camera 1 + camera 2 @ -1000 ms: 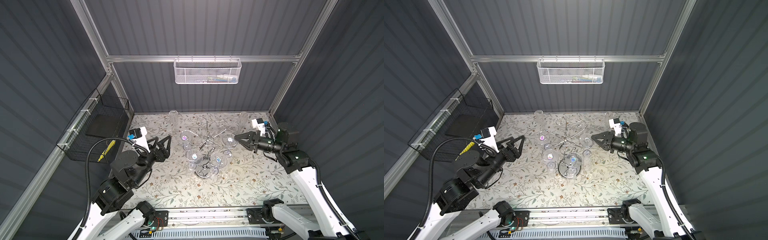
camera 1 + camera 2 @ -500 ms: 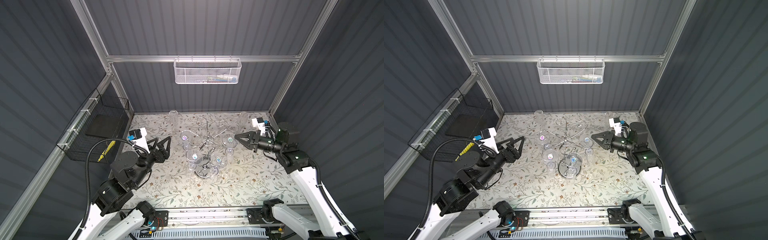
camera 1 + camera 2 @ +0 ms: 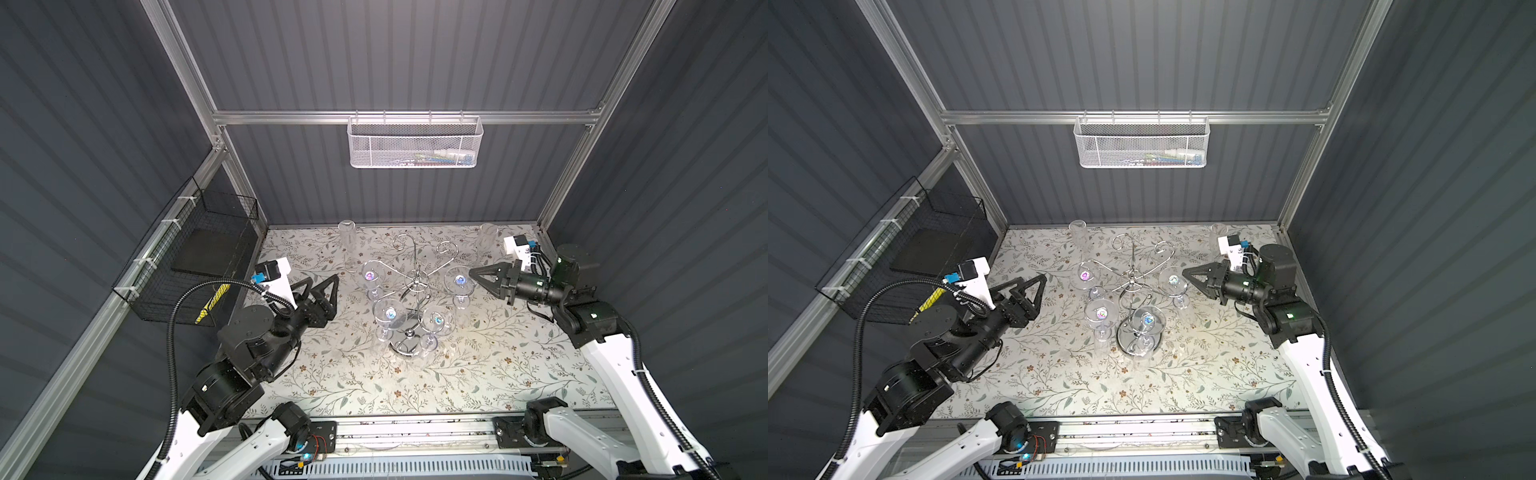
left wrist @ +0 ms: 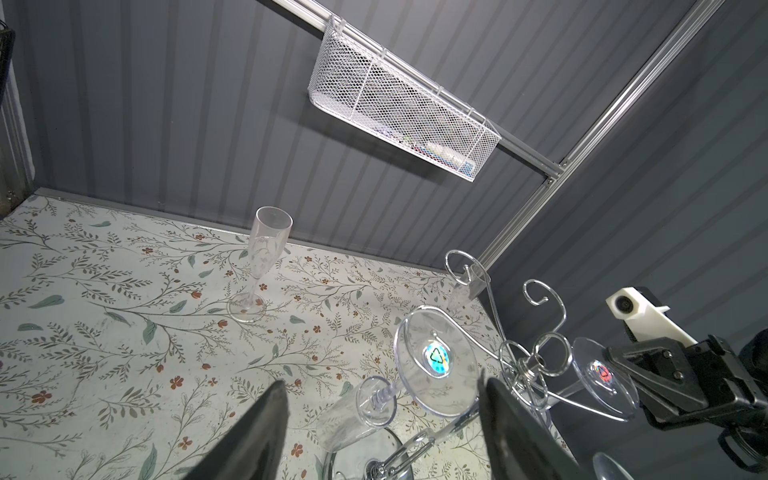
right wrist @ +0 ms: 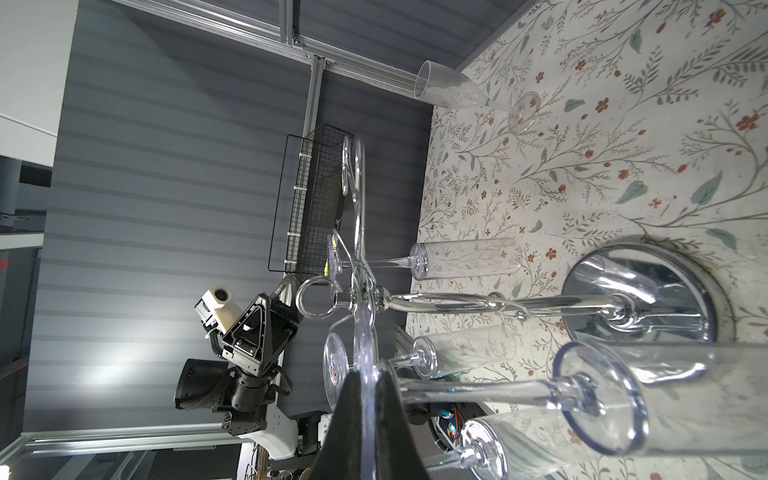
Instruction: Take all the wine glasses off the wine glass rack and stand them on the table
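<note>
Centrally on the counter point(image 3: 519, 365) stands the wine glass rack point(image 3: 417, 284). The wine glass point(image 3: 459, 281) to be taken is hung from the wire arm nearest the right robot arm, foot up and bowl down, so its long axis is upright. Its foot is pinched edge-on by the closed right fingers point(image 5: 353, 419), which lie level on the side away from the post. The left fingers point(image 3: 332, 282) are spread, empty, and kept well apart across the rack. A pull outward along the wire, toward the right arm, is probably called for.
</note>
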`<move>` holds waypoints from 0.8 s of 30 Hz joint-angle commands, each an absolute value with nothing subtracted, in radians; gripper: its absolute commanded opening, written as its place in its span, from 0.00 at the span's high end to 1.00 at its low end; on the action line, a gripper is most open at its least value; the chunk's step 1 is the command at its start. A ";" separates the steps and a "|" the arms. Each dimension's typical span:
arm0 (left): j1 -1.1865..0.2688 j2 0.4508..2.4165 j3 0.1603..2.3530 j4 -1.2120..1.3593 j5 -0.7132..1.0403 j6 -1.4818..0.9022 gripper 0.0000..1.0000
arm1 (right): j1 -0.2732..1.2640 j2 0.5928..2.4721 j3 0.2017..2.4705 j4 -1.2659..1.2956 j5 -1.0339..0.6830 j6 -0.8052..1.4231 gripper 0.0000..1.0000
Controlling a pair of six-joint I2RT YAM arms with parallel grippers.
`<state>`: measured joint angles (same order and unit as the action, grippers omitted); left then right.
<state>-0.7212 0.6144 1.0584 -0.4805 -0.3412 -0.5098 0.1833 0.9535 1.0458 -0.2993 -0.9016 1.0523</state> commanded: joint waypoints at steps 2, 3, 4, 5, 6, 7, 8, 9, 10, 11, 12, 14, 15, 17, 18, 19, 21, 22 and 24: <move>-0.725 0.602 1.063 -0.500 -0.356 -0.522 0.26 | 0.187 0.923 1.028 -0.265 -0.904 1.069 1.00; -0.725 0.600 1.063 -0.503 -0.356 -0.522 0.26 | 0.187 0.918 1.029 -0.265 -0.900 1.068 1.00; -0.725 0.599 1.063 -0.504 -0.356 -0.523 0.26 | 0.187 0.914 1.029 -0.265 -0.896 1.071 1.00; -0.724 0.597 1.063 -0.504 -0.357 -0.523 0.26 | 0.187 0.910 1.028 -0.261 -0.893 1.080 1.00; -0.726 0.596 1.063 -0.505 -0.358 -0.525 0.26 | 0.187 0.907 1.026 -0.254 -0.892 1.091 1.00; -0.726 0.595 1.063 -0.505 -0.358 -0.525 0.26 | 0.187 0.905 1.023 -0.242 -0.894 1.104 1.00; -0.725 0.594 1.064 -0.505 -0.358 -0.524 0.26 | 0.187 0.905 1.018 -0.226 -0.897 1.122 1.00; -0.726 0.592 1.066 -0.506 -0.358 -0.525 0.26 | 0.187 0.904 1.014 -0.215 -0.899 1.136 1.00; -0.725 0.593 1.065 -0.506 -0.357 -0.526 0.26 | 0.187 0.904 1.010 -0.197 -0.903 1.153 1.00; -0.725 0.592 1.067 -0.508 -0.357 -0.527 0.26 | 0.187 0.903 1.005 -0.179 -0.906 1.169 1.00; -0.724 0.591 1.068 -0.510 -0.357 -0.529 0.26 | 0.187 0.902 1.003 -0.166 -0.908 1.180 1.00; -0.726 0.589 1.067 -0.511 -0.359 -0.529 0.26 | 0.187 0.902 1.004 -0.151 -0.910 1.197 1.00; -0.726 0.588 1.068 -0.513 -0.359 -0.529 0.26 | 0.187 0.902 1.006 -0.152 -0.910 1.199 1.00; -0.726 0.585 1.068 -0.514 -0.363 -0.529 0.26 | 0.187 0.901 1.011 -0.152 -0.911 1.204 1.00; -0.726 0.585 1.068 -0.514 -0.363 -0.530 0.26 | 0.187 0.899 1.013 -0.152 -0.911 1.207 1.00; -0.726 0.584 1.068 -0.516 -0.365 -0.529 0.26 | 0.187 0.897 1.016 -0.151 -0.911 1.211 1.00; -0.726 0.584 1.069 -0.516 -0.367 -0.528 0.26 | 0.187 0.894 1.022 -0.150 -0.910 1.219 1.00; -0.726 0.583 1.069 -0.517 -0.367 -0.529 0.26 | 0.187 0.894 1.025 -0.150 -0.911 1.222 1.00; -0.726 0.583 1.070 -0.517 -0.366 -0.529 0.26 | 0.187 0.891 1.032 -0.154 -0.914 1.223 1.00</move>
